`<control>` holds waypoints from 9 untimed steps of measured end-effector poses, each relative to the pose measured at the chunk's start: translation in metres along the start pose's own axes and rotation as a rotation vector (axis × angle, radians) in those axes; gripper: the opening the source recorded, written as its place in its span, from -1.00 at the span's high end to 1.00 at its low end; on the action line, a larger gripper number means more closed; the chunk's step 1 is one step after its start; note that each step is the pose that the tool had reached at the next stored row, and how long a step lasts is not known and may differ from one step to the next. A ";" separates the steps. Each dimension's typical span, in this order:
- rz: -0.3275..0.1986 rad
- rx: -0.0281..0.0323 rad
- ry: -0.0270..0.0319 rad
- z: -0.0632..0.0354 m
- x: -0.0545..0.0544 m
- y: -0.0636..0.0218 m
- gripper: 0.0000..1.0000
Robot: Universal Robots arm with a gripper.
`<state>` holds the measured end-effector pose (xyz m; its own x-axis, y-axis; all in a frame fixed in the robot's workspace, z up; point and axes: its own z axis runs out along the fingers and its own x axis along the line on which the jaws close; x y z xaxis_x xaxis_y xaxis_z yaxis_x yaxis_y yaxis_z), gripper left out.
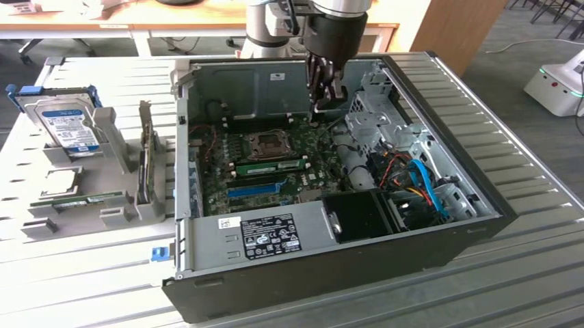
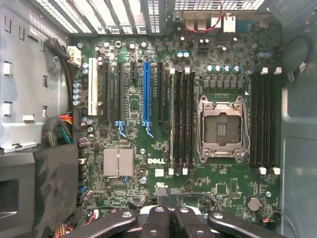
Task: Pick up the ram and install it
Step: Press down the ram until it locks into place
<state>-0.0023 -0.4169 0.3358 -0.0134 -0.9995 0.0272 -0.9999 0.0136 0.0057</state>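
1 gripper (image 1: 324, 102) hung over the open computer case (image 1: 365, 273), above the CPU socket (image 1: 271, 142) and a little toward the exterior view's right of it. Its 2 black fingers (image 2: 157, 218) were pressed together with nothing between them. The ram (image 1: 273, 165), a narrow green stick, stood on edge in a motherboard slot just beside the socket, on the side facing the blue expansion slot (image 1: 251, 190), apart from the gripper. Well away from the socket, toward the exterior view's left and outside the case, a grey rack (image 1: 114, 219) held a hard drive (image 1: 71, 130), a dark expansion card (image 1: 144, 160) and another thin green strip (image 1: 87, 200), too small to identify.
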 end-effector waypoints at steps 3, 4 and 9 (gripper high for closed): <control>0.000 0.0000 -0.0002 0.0001 0.000 0.0000 0.80; 0.000 0.0001 -0.0002 0.0001 0.000 0.0000 0.80; 0.000 -0.0019 -0.0004 0.0018 0.000 0.0001 0.80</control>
<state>-0.0023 -0.4169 0.3340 -0.0136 -0.9995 0.0268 -0.9999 0.0138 0.0076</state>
